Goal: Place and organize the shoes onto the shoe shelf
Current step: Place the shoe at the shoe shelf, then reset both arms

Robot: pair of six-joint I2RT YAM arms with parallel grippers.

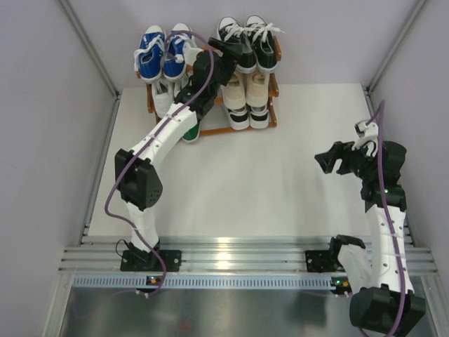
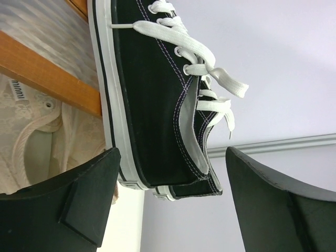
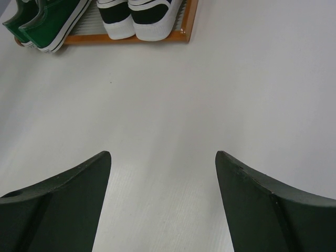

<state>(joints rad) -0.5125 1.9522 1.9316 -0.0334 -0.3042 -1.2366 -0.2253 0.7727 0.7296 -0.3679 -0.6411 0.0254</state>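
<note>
**All six pairs on the shelf, task nearly finished**

The shoe shelf (image 1: 214, 131) stands at the far side of the bench (image 1: 245, 189), and every pair is on it.
- Top tier: blue canvas pair (image 1: 163, 55) on L, black canvas pair (image 1: 249, 43) on R.
- Middle tier: white pair (image 1: 163, 95) L, beige pair (image 1: 247, 86) R.
- Bottom tier: green pair (image 1: 191, 130) L, black-and-white pair (image 1: 249, 116) R.

I see no shoe off the shelf, so placing looks done.

Left gripper (image 2: 171, 155) is at the shelf's top R. Its fingers (image 2: 79, 199) are spread on both sides of the heel of one black canvas shoe, not pinching it. Right gripper (image 3: 163, 155) hovers well away to the R of the shelf, also spread, w/ nothing btw the fingers.

Prob. left to do: the green pair sits crooked, sticking out past the shelf front. Maybe straighten it, then pull the arms back.

Bench top is plain white, matte. Pale grey walls (image 1: 42, 140) w/ metal profiles (image 1: 88, 45) close it on three sides. A metal rail (image 1: 231, 256) runs along the near edge, opposite the shelf.
</note>
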